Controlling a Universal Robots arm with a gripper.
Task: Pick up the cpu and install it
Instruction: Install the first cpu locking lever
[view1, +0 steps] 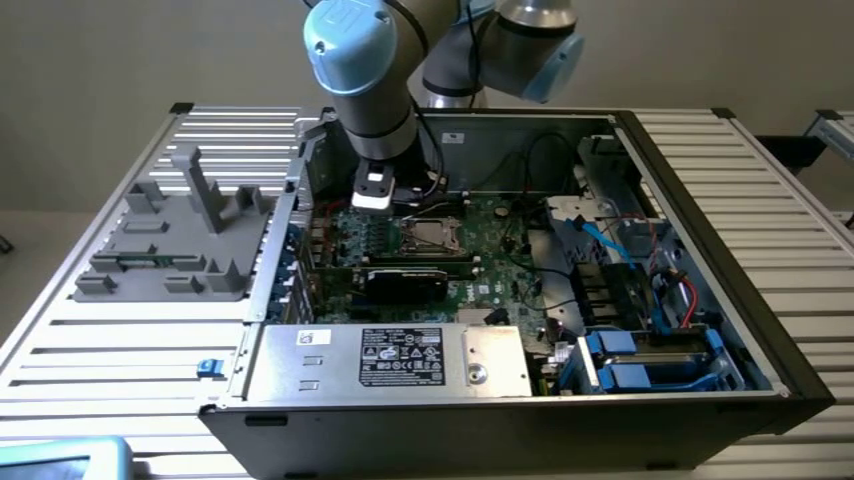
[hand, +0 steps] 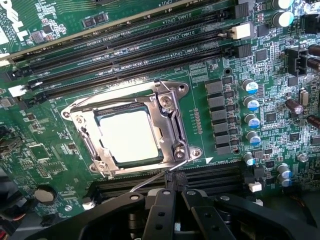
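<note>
Gripper (hand: 170, 186) jaws fully shut, tips at the lever (hand: 147, 182) end, maybe pinching it, hard to tell. Cpu (hand: 131, 136) sits flat in socket frame (hand: 170, 107); ext. view: approx. 5 o'clock off arm (view1: 367, 100) end.

A small flat square chip with a shiny silver-grey top (hand: 131, 135) sits inside a silver metal frame (hand: 171, 117) on the green circuit board (hand: 45, 152). Long black slots (hand: 135, 52) run beside the frame. The black gripper (hand: 171, 184), fingers pressed together, has its tips right at the end of a thin wire lever (hand: 150, 181).
</note>
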